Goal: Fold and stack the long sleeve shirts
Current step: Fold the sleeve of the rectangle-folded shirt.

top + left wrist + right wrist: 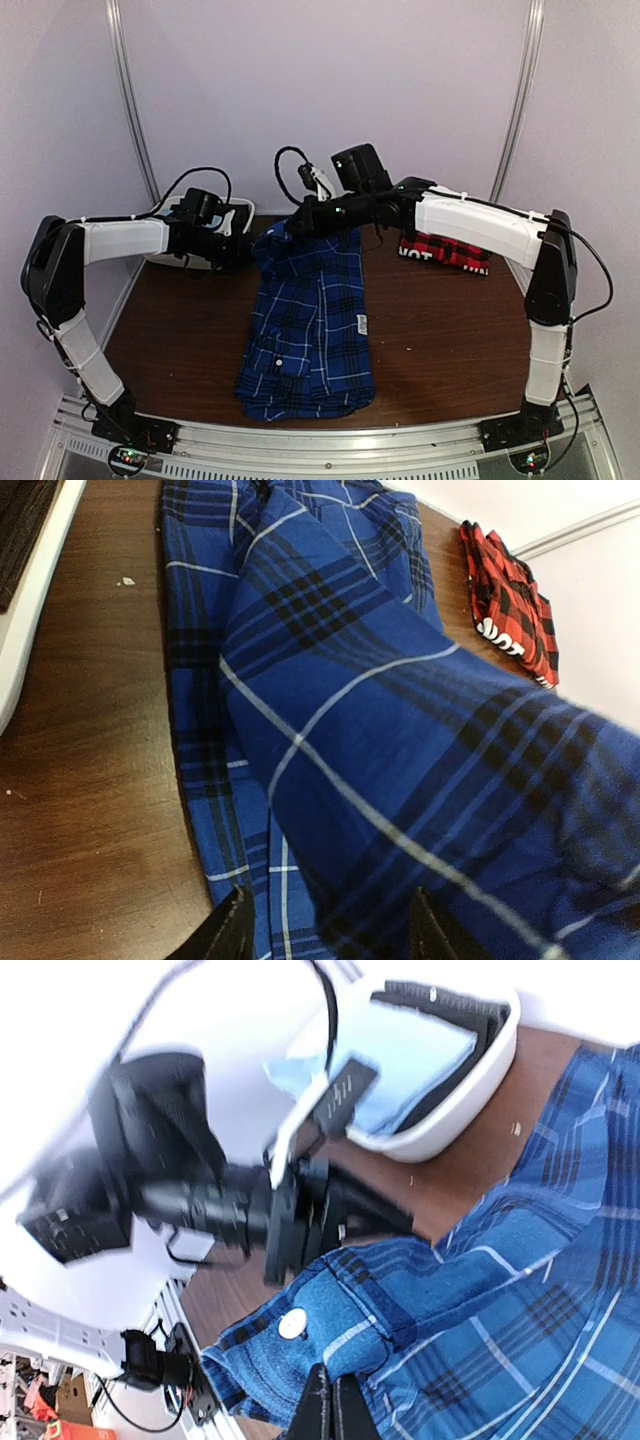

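Top external puts you about halfway: the red shirt (443, 250) looks folded at far right, while the blue shirt (310, 320) lies long mid-table, unstacked. Your right gripper (325, 1400) is clamped on its far edge, and your left gripper (330, 930) stands half-open beside the cloth.

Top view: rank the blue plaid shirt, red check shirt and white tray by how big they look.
1. blue plaid shirt, clearly largest.
2-3. red check shirt and white tray: both partly hidden, so I cannot rank them.
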